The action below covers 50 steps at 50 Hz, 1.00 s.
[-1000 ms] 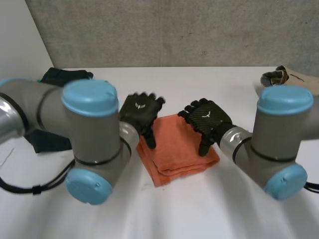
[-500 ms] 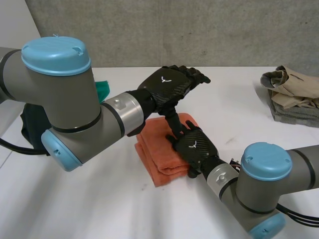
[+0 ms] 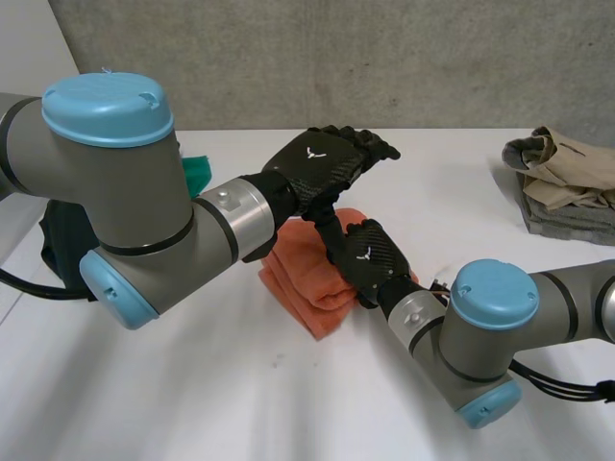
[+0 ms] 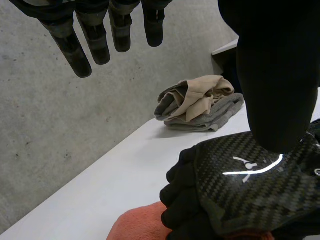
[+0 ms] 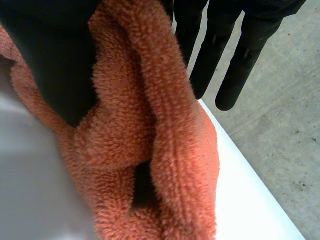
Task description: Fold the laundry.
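The orange towel [image 3: 303,279] lay folded near the middle of the white table [image 3: 192,403], with at least 2 layers showing along its near edge. Its pile was thick and looped, so it was judged soft, light and limp: it would sag from any single hold, and a stacked edge would be likely to slip apart unless all the layers were taken together. A hold at a corner or along the folded edge, deep enough to trap every layer, was judged the safest.

The right hand [image 3: 370,259] was set on the side of the towel nearer the right arm. In the right wrist view a ridge of cloth [image 5: 165,150] was seen bunched between the thumb and the straight fingers [image 5: 227,65], so the towel was taken to be pinched there. That side of the towel appeared raised slightly off the table.

The left hand [image 3: 322,163] was held above the 2, clear of the cloth, with its fingers [image 4: 95,40] straight and nothing held.

Further out, a pile of beige and grey clothes [image 3: 567,187] was seen at the table's far right, well apart, and a dark garment [image 3: 58,240] with a green cloth [image 3: 195,171] lay behind the left arm.
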### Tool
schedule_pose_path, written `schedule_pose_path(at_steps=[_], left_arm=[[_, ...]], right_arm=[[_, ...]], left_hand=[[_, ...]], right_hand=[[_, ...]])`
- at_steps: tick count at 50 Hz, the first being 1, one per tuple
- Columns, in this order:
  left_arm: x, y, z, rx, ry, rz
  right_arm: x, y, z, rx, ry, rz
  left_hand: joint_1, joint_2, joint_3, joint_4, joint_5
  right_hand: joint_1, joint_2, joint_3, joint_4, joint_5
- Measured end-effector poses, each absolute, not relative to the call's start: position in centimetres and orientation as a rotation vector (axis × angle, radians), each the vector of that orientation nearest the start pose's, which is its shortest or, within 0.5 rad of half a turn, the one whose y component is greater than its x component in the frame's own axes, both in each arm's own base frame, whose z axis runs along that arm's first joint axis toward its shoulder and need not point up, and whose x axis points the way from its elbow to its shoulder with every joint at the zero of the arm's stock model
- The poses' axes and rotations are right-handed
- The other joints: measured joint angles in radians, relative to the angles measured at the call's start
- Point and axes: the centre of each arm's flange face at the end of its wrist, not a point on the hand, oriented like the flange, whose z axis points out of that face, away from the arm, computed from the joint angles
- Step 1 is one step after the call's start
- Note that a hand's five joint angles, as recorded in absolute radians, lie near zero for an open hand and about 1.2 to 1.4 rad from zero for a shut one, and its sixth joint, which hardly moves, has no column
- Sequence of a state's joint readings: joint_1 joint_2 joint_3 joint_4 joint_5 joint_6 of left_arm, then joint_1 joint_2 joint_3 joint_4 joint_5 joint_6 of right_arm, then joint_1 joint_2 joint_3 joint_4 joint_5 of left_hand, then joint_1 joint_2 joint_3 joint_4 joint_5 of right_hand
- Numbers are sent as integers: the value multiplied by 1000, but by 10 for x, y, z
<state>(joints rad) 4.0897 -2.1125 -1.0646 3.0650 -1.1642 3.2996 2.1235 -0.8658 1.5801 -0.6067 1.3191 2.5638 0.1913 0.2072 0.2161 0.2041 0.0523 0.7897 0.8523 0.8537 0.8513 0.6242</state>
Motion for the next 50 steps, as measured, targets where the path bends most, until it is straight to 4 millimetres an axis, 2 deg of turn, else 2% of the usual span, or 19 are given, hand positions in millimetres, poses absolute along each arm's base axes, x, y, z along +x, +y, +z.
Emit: schedule_pose_path(at_steps=[9, 14, 17, 20, 24, 27, 31, 34, 35, 36, 38, 39, 42, 44, 45, 46, 50], left_arm=[[-374, -242, 258, -1062, -1669, 1603], [-373, -243, 260, -1059, -1669, 1608], [-372, -244, 262, -1056, -1666, 1618], [-370, -247, 268, -1049, -1657, 1638], [-367, -250, 284, -1035, -1625, 1689], [-364, -249, 298, -1026, -1595, 1728], [-360, -245, 316, -1015, -1553, 1772], [-358, -241, 325, -1007, -1530, 1791], [-358, -241, 325, -1007, -1530, 1791], [-357, -240, 328, -1004, -1523, 1796], [-357, -239, 329, -1002, -1521, 1796], [-357, -238, 329, -1002, -1521, 1794], [-357, -237, 328, -1001, -1525, 1787], [-357, -237, 327, -1002, -1529, 1782], [-357, -237, 326, -1002, -1532, 1779], [-357, -237, 325, -1003, -1535, 1776], [-358, -236, 319, -1007, -1550, 1759]], right_arm=[[346, -267, 102, -1383, 1711, -1994], [348, -272, 106, -1374, 1699, -2019], [350, -277, 116, -1354, 1677, -2060], [352, -286, 136, -1313, 1636, -2132], [349, -312, 180, -1211, 1563, -2301], [338, -336, 215, -1123, 1507, -2445], [309, -375, 262, -991, 1431, -2657], [282, -400, 289, -911, 1393, -2785], [282, -400, 289, -911, 1393, -2785], [263, -416, 302, -862, 1377, -2850], [243, -432, 312, -806, 1369, -2900], [226, -444, 316, -761, 1373, -2928], [179, -475, 318, -649, 1396, -2969], [149, -494, 313, -596, 1417, -2974], [133, -504, 306, -579, 1434, -2967], [125, -509, 301, -575, 1445, -2960], [78, -537, 259, -596, 1538, -2884]], left_hand=[[0, 0, 0, 0, 0], [0, 0, 0, 0, 0], [0, 0, 0, 0, 0], [0, 0, 0, 0, 0], [0, 0, 0, 0, 0], [0, 0, 0, 0, 0], [0, 0, 0, 0, 0], [0, 0, 0, 0, 0], [0, 0, 0, 0, 0], [0, 0, 0, 0, 0], [0, 0, 0, 0, 0], [0, 0, 0, 0, 0], [0, 0, 0, 0, 0], [0, 0, 0, 0, 0], [0, 0, 0, 0, 0], [0, 0, 0, 0, 0], [0, 0, 0, 0, 0]], right_hand=[[195, 275, 281, 306, 267], [196, 278, 290, 341, 288], [196, 278, 290, 342, 288], [196, 278, 290, 343, 288], [217, 278, 291, 346, 288], [221, 278, 294, 346, 295], [221, 278, 294, 346, 303], [221, 278, 294, 346, 303], [221, 278, 294, 346, 303], [221, 278, 298, 347, 303], [221, 285, 302, 347, 303], [221, 285, 302, 347, 303], [221, 285, 302, 347, 308], [221, 285, 302, 347, 310], [221, 285, 302, 347, 311], [221, 285, 302, 347, 312], [221, 285, 302, 347, 314]])
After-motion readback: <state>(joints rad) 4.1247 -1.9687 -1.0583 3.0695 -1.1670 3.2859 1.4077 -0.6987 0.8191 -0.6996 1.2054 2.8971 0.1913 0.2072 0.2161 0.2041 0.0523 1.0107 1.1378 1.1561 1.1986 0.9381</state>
